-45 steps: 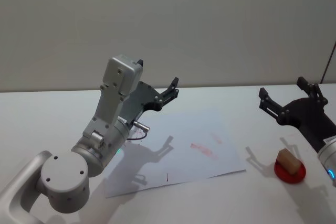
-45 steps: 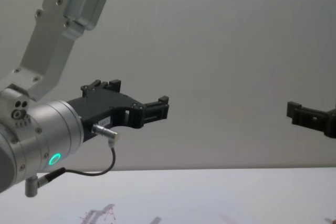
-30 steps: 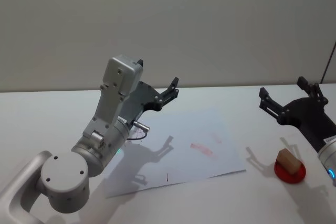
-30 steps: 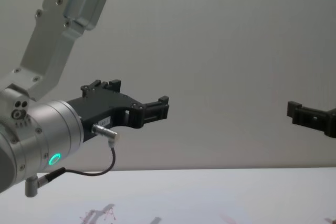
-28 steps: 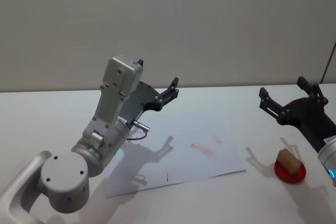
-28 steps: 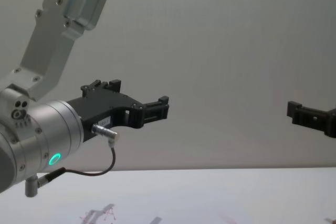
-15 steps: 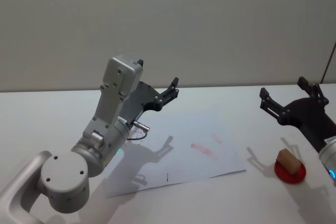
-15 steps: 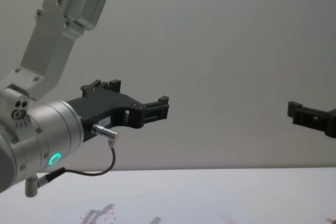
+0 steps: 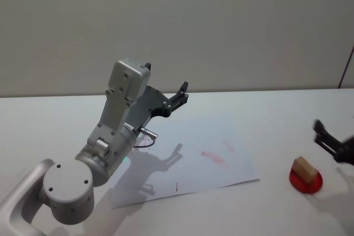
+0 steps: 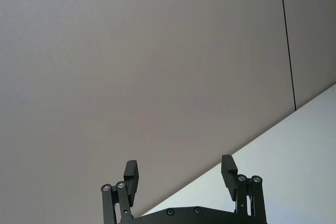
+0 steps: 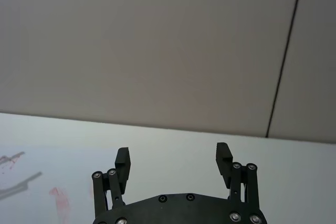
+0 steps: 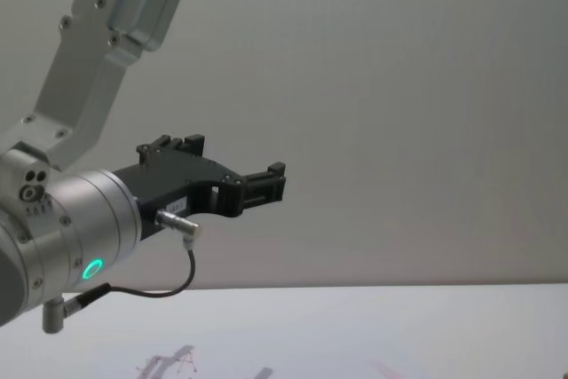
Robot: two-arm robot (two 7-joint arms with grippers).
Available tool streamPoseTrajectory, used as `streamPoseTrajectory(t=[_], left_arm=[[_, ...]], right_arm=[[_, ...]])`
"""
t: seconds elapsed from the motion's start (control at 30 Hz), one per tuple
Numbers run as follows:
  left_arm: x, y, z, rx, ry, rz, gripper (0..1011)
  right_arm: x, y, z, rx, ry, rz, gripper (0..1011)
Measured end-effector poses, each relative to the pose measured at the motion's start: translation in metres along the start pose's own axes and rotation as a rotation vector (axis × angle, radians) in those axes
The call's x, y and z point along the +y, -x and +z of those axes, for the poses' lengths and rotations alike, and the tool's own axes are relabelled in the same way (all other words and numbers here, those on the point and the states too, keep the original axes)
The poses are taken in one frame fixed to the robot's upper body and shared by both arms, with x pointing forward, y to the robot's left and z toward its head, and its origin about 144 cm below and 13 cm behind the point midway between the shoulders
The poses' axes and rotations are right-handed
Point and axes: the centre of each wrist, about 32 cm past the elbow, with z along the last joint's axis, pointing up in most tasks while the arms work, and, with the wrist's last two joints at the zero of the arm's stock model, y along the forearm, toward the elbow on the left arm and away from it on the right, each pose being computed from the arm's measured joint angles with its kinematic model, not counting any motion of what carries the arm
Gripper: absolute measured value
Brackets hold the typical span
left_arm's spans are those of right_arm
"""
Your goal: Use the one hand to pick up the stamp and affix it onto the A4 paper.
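The stamp [image 9: 305, 168], a small light-brown wooden block, stands on a round red pad [image 9: 307, 185] at the table's right. The A4 paper [image 9: 188, 158] lies flat in the middle, with reddish stamped marks [image 9: 213, 157] on it. My right gripper [image 11: 173, 156] is open and holds nothing. One of its black fingers [image 9: 327, 139] pokes in from the head view's right edge, just right of and above the stamp, not touching it. My left gripper [image 9: 180, 95] hangs open and raised over the paper's far left part, and it is also seen open in the left wrist view [image 10: 179, 167].
The white table [image 9: 265, 109] runs back to a plain grey wall. My left arm's large silver joints [image 9: 69, 192] take up the front left. The left gripper [image 12: 266, 182] juts out high above the table in the chest view.
My right gripper has swung right and down, from above the stamp to the head view's right edge, and has left the chest view. The left arm, stamp and paper have not moved.
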Motion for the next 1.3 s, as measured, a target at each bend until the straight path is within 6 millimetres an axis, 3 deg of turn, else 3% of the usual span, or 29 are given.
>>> streamPoseTrajectory(t=[0.2,0.43,1.3], left_arm=[[0.0,0.0,0.0,0.0,0.0,0.0,1001],[0.0,0.0,0.0,0.0,0.0,0.0,1001],[0.0,0.0,0.0,0.0,0.0,0.0,1001]], right_arm=[[-0.029,-0.013,-0.003,0.01,0.054,-0.025,1001],[-0.04,-0.022,0.0,0.009,0.101,-0.017,1001],[-0.007,-0.028,-0.006,-0.007,0.333,0.148,1001]])
